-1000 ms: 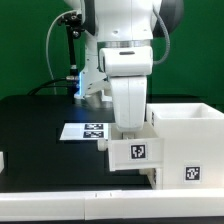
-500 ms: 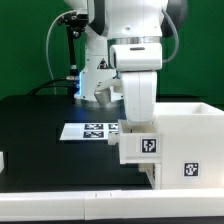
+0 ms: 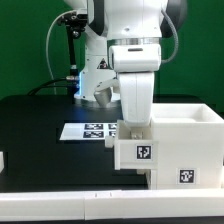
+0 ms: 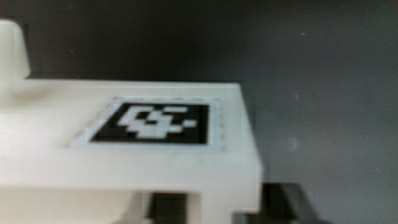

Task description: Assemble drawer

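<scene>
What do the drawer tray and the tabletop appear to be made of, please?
The drawer tray looks like matte white plastic: smooth, uniform, with softly rounded edges. The tabletop seems a dull black sheet or cloth, showing hardly any glare; which one is unclear.

The table (image 3: 30, 125) is black. On it the white casing (image 3: 190, 140) stands at the exterior view's right, the marker board (image 3: 88, 131) lies flat mid-table, and a small white piece (image 3: 3, 160) sits at the left edge.

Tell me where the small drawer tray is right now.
In the exterior view, the small tray is right of centre, directly under the gripper, against the left side of the tall casing and right of the marker board.
</scene>
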